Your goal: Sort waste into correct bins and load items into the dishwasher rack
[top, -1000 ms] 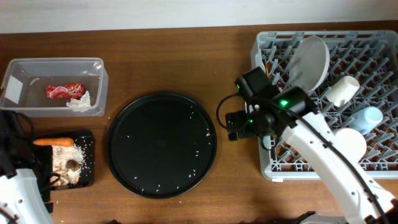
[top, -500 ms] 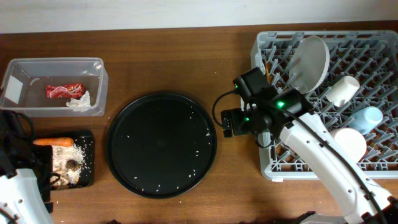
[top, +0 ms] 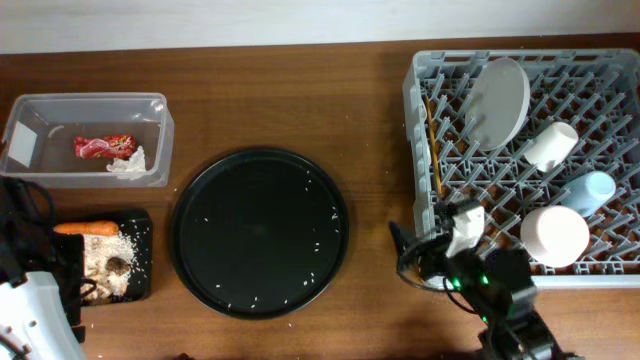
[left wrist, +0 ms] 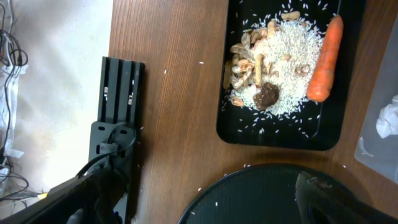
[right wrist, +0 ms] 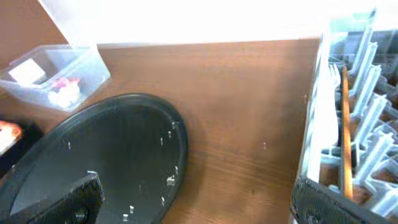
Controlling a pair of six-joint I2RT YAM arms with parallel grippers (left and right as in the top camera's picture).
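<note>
Grey rack [top: 416, 120] holds plate [top: 500, 95], bowl [top: 555, 233]; left claw [left wrist: 211, 200], right claw [right wrist: 205, 202] spread, empty.

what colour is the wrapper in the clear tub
The snack wrapper is red, best seen in the overhead view.

Grey rack [top: 590, 62], white plate [top: 500, 90], pale blue cup [top: 595, 188], red wrapper [top: 103, 146], orange carrot [left wrist: 326, 59], black round tray [top: 260, 255] flecked white

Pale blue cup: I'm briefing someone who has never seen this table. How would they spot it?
Look to the big grey dishwasher rack at the right of the overhead view. Near its right edge, the pale blue cup sits between a white cup and a white bowl. It is the only blue piece; the other dishes are white.
</note>
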